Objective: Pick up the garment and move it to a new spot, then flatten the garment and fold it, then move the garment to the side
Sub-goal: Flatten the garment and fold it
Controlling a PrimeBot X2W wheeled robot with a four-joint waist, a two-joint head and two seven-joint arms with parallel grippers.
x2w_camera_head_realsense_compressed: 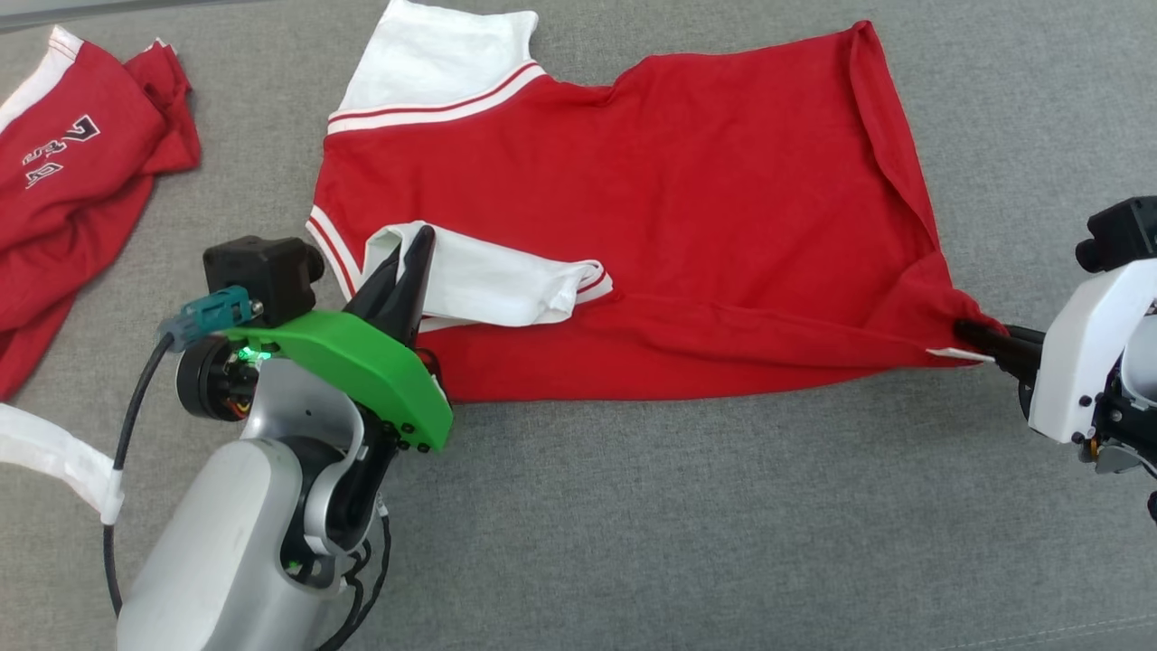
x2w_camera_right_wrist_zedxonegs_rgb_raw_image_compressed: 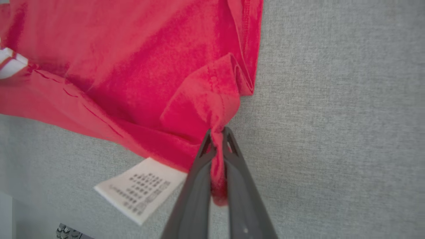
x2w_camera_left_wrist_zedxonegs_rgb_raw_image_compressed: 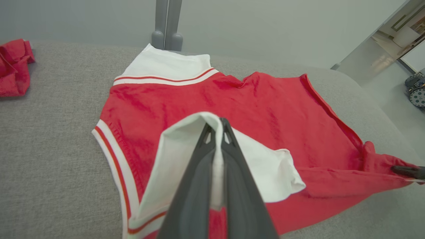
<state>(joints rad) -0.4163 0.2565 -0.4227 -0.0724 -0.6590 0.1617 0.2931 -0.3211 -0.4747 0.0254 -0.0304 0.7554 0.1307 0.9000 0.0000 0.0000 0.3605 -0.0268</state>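
The garment (x2w_camera_head_realsense_compressed: 651, 217) is a red shirt with white, red-striped sleeves, spread across the grey surface. My left gripper (x2w_camera_head_realsense_compressed: 418, 242) is shut on the white near sleeve (x2w_camera_left_wrist_zedxonegs_rgb_raw_image_compressed: 186, 156), which is folded over onto the red body. In the left wrist view the sleeve's fabric (x2w_camera_left_wrist_zedxonegs_rgb_raw_image_compressed: 217, 172) runs between my two dark fingers (x2w_camera_left_wrist_zedxonegs_rgb_raw_image_compressed: 196, 186). My right gripper (x2w_camera_head_realsense_compressed: 965, 333) is shut on the shirt's lower right hem corner (x2w_camera_right_wrist_zedxonegs_rgb_raw_image_compressed: 215, 132), bunching it and pulling it taut. A white care label (x2w_camera_right_wrist_zedxonegs_rgb_raw_image_compressed: 141, 189) hangs beside that corner.
A second red garment (x2w_camera_head_realsense_compressed: 72, 181) with white lettering lies crumpled at the far left. A strip of white cloth (x2w_camera_head_realsense_compressed: 54, 457) sits at the left edge. Grey upholstered surface (x2w_camera_head_realsense_compressed: 723, 524) stretches in front of the shirt. A grey post (x2w_camera_left_wrist_zedxonegs_rgb_raw_image_compressed: 167, 23) stands behind the surface.
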